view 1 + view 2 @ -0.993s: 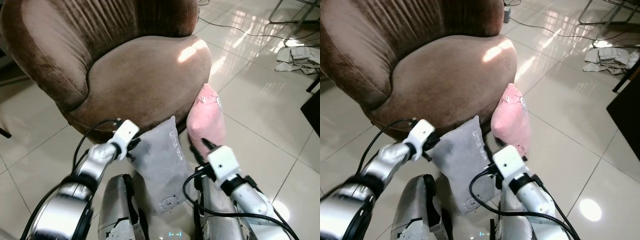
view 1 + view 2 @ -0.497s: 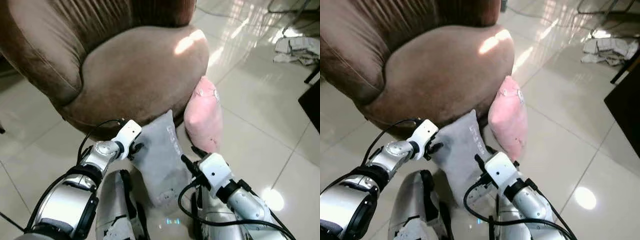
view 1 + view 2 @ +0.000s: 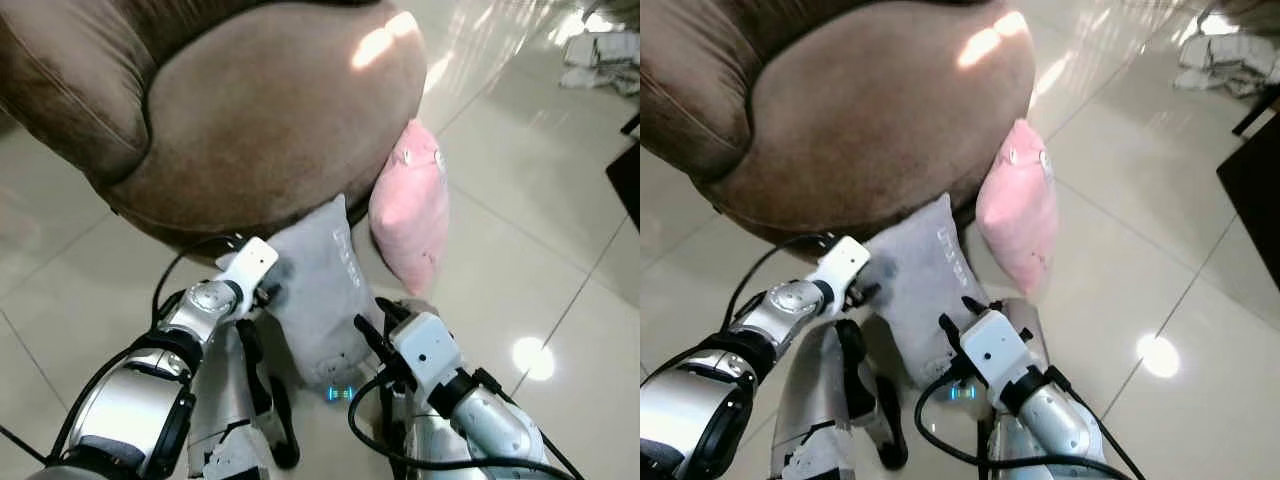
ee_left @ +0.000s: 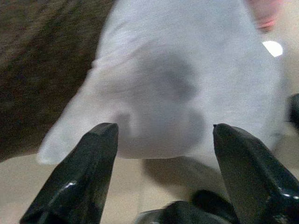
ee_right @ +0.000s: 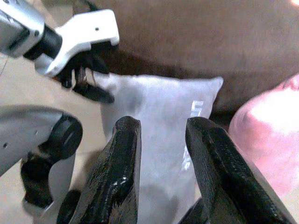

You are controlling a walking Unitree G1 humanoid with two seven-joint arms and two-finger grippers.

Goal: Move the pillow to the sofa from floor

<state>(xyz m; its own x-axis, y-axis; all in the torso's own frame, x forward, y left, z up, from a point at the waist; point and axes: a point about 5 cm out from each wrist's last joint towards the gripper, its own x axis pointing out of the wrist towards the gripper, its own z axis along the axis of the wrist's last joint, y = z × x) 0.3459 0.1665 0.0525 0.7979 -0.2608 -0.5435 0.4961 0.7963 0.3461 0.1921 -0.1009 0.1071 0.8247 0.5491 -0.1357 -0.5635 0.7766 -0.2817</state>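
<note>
A grey pillow [image 3: 320, 285] stands on the tiled floor, leaning against the front of the brown sofa [image 3: 270, 110]. A pink pillow [image 3: 410, 215] leans beside it, to its right. My left gripper [image 3: 268, 292] is at the grey pillow's left edge; in the left wrist view it [image 4: 163, 128] is open, its fingers [image 4: 91, 172] spread wide in front of the pillow [image 4: 187, 79]. My right gripper [image 3: 365, 330] is at the pillow's lower right side. In the right wrist view it [image 5: 163, 122] is open with a narrow gap, pointing at the grey pillow [image 5: 159, 105].
My own silver legs [image 3: 230, 420] stand just below the pillows. A dark piece of furniture [image 3: 630, 175] is at the right edge and crumpled cloth [image 3: 600, 70] lies on the floor at the far right. Shiny tiles [image 3: 520, 250] stretch to the right of the pink pillow.
The camera has tipped down and nearer. My right gripper has moved from the pink pillow's foot to the grey pillow's lower right side. The left gripper stays at its left edge.
</note>
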